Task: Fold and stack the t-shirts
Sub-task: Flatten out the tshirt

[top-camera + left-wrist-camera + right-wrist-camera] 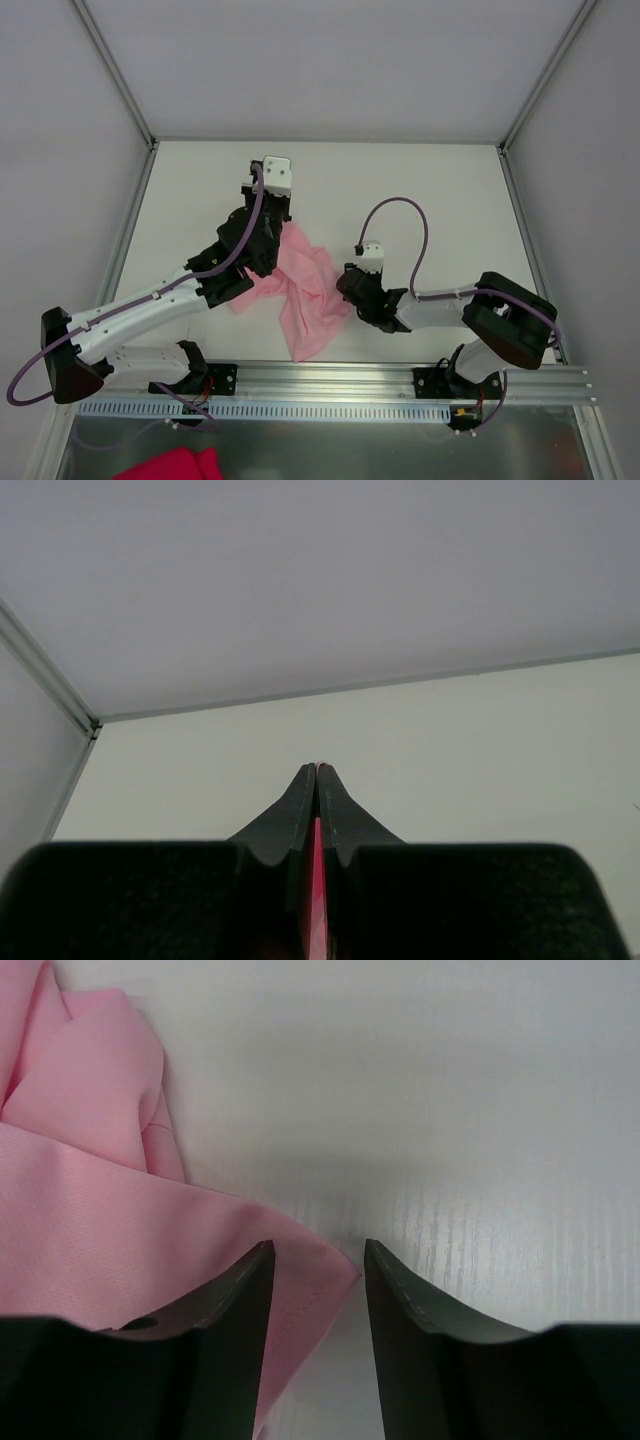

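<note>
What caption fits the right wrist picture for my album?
Right gripper, jaws apart, over a corner of the pink t-shirt on the white table.

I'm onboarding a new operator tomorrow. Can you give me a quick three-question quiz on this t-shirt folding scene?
1. True or false: the right gripper has its jaws shut tight.
2. What do the jaws of the left gripper pinch? A) the shirt B) a cable C) nothing
3. Fill in: the shirt lies crumpled, not yet ____.
Key: 1 false; 2 A; 3 folded.
</note>
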`<action>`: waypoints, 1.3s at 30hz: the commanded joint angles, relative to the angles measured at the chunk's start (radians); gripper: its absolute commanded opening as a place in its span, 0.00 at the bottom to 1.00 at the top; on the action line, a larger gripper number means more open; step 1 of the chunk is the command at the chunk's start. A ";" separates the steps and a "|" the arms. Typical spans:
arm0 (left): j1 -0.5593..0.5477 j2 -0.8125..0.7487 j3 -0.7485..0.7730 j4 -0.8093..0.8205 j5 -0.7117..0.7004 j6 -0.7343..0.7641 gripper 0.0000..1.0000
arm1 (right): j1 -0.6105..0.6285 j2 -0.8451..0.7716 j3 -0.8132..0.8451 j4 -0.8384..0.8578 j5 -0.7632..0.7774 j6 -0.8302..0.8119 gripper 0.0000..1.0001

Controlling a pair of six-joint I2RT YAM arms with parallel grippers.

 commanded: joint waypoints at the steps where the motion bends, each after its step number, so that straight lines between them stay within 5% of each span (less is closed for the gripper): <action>1: -0.009 -0.023 -0.004 0.040 -0.022 0.007 0.00 | -0.007 0.027 0.017 0.028 -0.025 0.022 0.44; 10: -0.009 -0.012 -0.002 0.044 -0.023 0.012 0.00 | -0.007 0.023 0.047 -0.006 -0.018 0.009 0.01; 14: -0.008 0.003 0.001 0.067 -0.022 0.024 0.00 | -0.009 0.001 0.115 -0.068 0.010 -0.021 0.01; 18: 0.010 0.035 0.014 0.094 0.027 0.017 0.00 | -0.016 -0.042 0.335 -0.319 0.125 -0.127 0.01; 26: 0.142 0.144 0.283 -0.072 0.122 0.010 0.00 | -0.059 -0.218 0.753 -0.614 0.384 -0.405 0.01; 39: 0.236 0.052 0.416 -0.083 0.204 0.069 0.00 | -0.242 -0.356 0.884 -0.527 0.361 -0.772 0.01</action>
